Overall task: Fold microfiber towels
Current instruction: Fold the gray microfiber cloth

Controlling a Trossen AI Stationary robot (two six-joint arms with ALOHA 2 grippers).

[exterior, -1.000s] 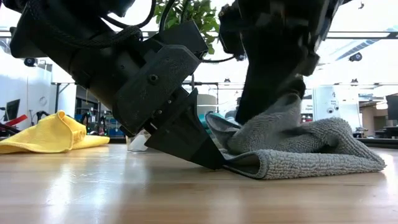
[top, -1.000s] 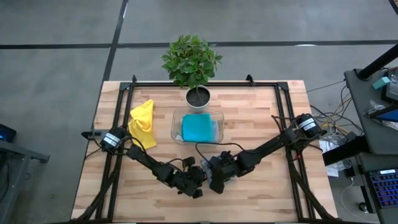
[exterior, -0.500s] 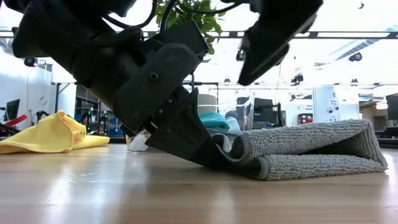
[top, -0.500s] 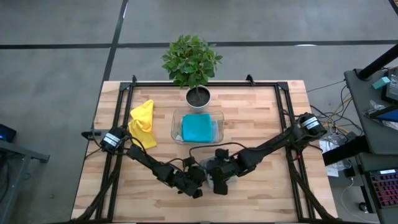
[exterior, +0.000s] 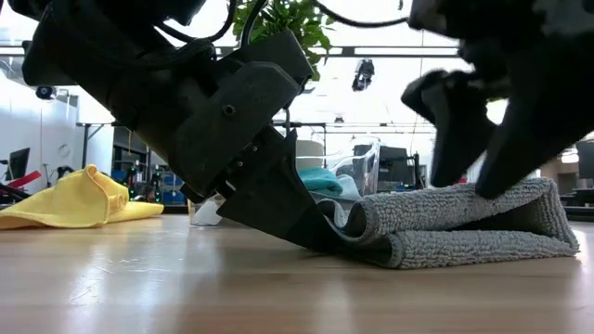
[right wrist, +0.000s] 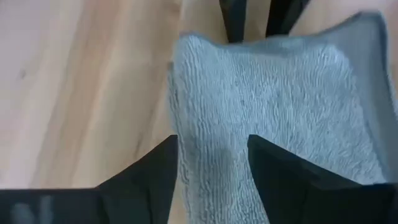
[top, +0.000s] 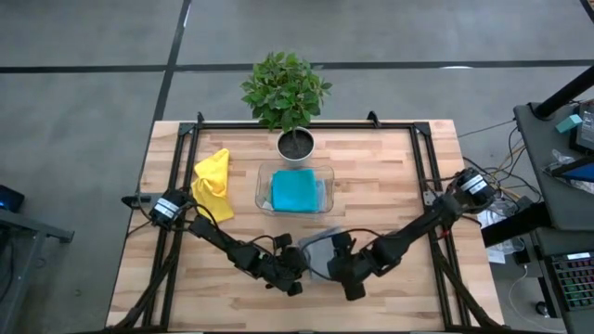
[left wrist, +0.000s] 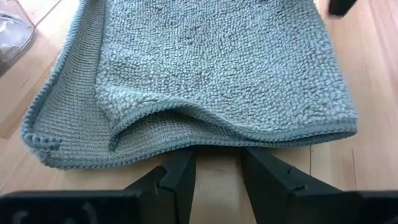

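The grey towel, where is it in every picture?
High view: grey towel near the front edge, between both arms.
Low view: folded, right of centre.
Left wrist view: fills the top.
Right wrist view: fills the right.
Shared landmark: the left pincer at its edge.

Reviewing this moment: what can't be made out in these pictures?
- Grey towel, high view: mostly covered by both arms.
- Left gripper fingers, low view: tips hidden against the towel's edge, so a pinch isn't confirmed.
- Clear tray, high view: only a teal towel shows; anything beneath is hidden.
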